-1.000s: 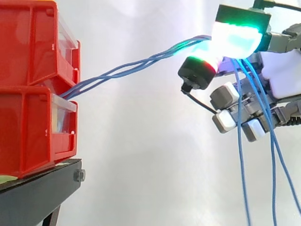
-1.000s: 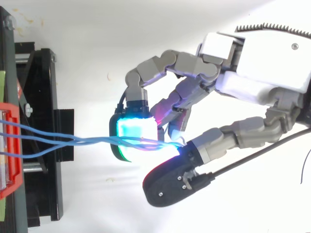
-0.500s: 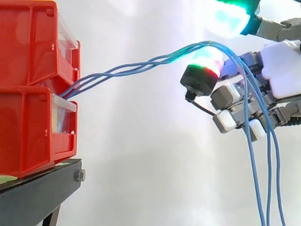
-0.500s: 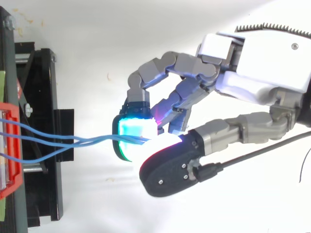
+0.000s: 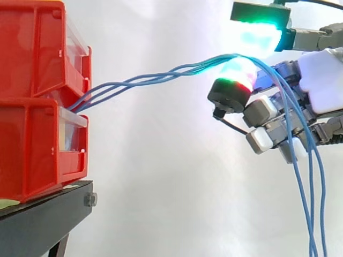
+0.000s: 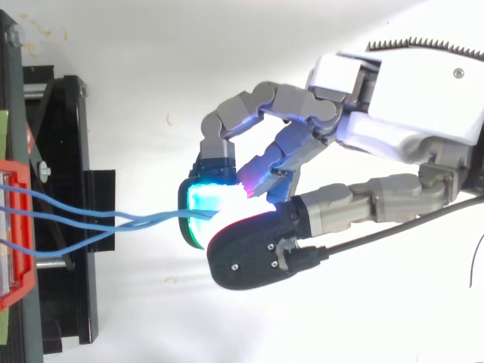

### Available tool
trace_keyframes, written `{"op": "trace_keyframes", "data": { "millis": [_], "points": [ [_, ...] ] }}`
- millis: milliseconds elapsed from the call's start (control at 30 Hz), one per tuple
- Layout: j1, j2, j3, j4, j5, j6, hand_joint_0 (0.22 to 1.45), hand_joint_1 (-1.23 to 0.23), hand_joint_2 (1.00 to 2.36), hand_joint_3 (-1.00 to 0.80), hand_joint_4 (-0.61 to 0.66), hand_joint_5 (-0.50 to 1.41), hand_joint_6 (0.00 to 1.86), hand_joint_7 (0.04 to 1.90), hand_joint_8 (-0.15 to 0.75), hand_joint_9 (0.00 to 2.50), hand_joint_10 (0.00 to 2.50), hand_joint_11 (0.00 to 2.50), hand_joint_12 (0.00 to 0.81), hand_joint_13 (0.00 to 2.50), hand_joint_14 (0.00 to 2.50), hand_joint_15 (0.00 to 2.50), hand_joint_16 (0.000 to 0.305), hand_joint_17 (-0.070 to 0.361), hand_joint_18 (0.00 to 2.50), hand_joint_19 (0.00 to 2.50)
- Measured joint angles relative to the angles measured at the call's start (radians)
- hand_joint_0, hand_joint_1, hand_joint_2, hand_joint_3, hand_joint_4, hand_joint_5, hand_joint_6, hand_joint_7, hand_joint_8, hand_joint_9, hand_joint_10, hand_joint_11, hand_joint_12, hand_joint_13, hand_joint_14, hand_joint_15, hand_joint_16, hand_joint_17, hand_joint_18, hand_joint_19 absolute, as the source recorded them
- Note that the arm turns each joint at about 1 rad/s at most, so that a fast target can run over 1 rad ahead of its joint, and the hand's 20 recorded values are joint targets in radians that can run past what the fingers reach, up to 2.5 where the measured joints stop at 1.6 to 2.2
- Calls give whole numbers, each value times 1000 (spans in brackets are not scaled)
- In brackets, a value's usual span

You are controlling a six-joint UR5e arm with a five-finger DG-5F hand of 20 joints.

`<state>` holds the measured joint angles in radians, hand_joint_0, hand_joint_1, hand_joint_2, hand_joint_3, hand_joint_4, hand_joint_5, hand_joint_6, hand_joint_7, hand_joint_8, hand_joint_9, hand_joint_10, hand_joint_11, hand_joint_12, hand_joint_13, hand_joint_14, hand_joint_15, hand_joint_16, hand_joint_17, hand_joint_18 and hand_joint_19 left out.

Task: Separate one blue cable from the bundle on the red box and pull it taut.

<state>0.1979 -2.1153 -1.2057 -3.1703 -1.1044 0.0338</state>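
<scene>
Two glossy red plastic bins [image 5: 37,101], boxy and stacked, sit on a matte black stand [image 5: 43,219] at the left. Thin, smooth blue cables [image 5: 155,79] leave the gap between the bins, twist loosely together and rise rightward to the hand [image 6: 408,98]. Its curled fingers [image 5: 256,37] grasp them between thick glowing pads. Past the pads, the strands hang down slack.

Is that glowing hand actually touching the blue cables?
Touching. The side view shows the blue cables bending over the hand's red-rimmed glowing pad and hanging down behind it.
</scene>
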Motion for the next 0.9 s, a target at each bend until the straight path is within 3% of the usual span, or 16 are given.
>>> {"op": "trace_keyframes", "data": {
  "millis": [233,300,533,700,900],
  "points": [
    [0,0,0,-2,0,0,755,-900,1018,-248,-188,-198,905,1214,308,892,18,1030,369,853,20,638,46,102,866,711],
    [0,0,0,-3,0,0,778,-907,1016,-284,-163,-202,907,1290,304,888,19,1029,367,851,17,633,45,101,857,722],
    [0,0,0,-6,-1,3,823,-881,1002,-474,-184,-204,908,1187,301,892,18,1023,360,846,19,634,44,99,849,727],
    [0,0,0,-6,-2,6,818,-884,1000,-500,-159,-204,905,1145,297,890,18,1028,360,851,17,627,44,99,860,712],
    [0,0,0,-7,-2,7,696,-847,1000,-500,-26,-187,890,1076,304,878,18,1032,361,851,20,632,44,99,875,707]
  ]
}}
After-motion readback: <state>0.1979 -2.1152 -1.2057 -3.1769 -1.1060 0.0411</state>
